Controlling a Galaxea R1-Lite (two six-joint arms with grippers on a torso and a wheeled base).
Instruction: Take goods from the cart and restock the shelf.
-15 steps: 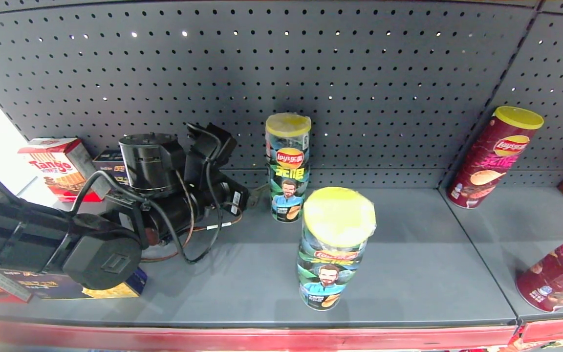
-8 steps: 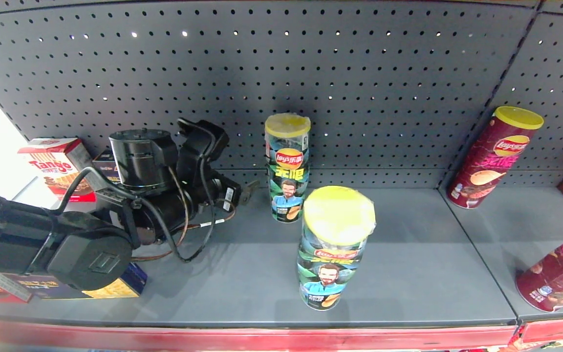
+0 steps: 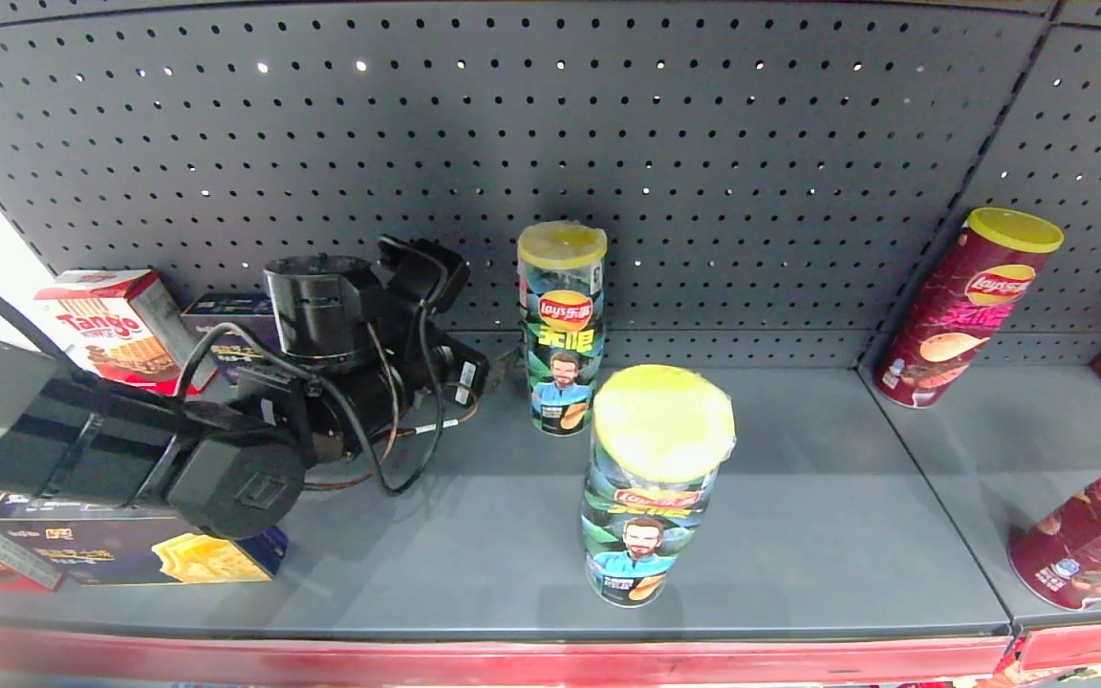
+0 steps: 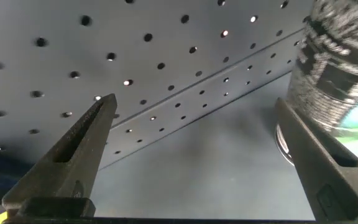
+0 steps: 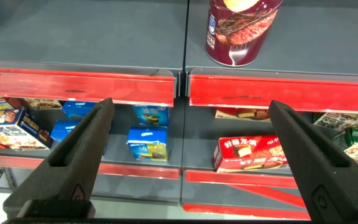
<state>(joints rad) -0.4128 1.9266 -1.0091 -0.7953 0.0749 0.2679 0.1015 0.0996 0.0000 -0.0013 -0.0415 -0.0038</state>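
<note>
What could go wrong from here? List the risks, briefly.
1. The open left pincer is close beside the rear can. A sideways swing could tip this tall, narrow can, perhaps into the front can.
2. The left arm hangs over the blue box at the front edge of the shelf and might nudge it off.

The chip can (image 4: pixel 340 68) looks blurred and partly cut off.
</note>
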